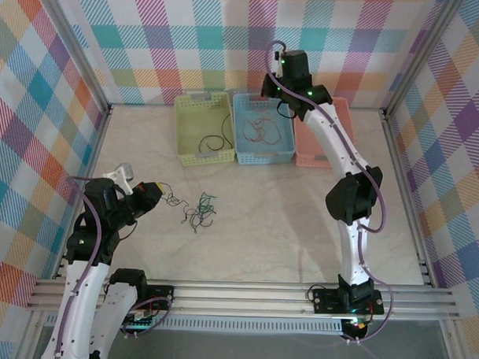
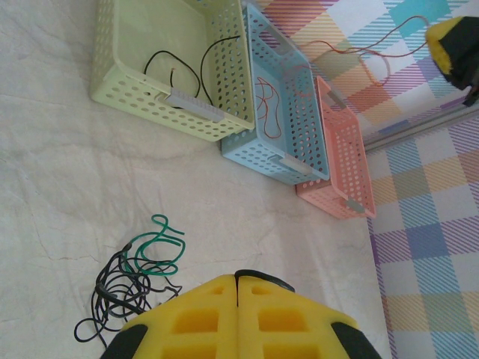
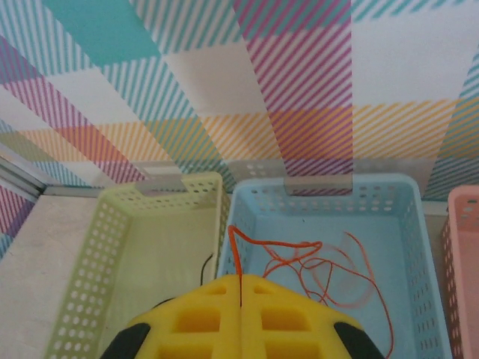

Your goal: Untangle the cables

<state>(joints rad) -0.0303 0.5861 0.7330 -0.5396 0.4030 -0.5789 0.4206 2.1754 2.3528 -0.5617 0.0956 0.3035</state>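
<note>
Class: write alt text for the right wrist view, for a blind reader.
The right hand, shut, pinches a red cable rising from a loose coil in the blue basket. A green basket sits left of it, a pink basket at the right edge, a plaid wall behind.

Table with baskets and tangled cables

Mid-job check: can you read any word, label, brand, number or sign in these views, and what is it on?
No text can be read.
The grey tabs on the green basket, blue basket and pink basket: blank.
The yellow pads of the left gripper and of the right gripper, which pinches a red cable: unmarked.
The circuit board at the left arm's base: too small to read.
</note>
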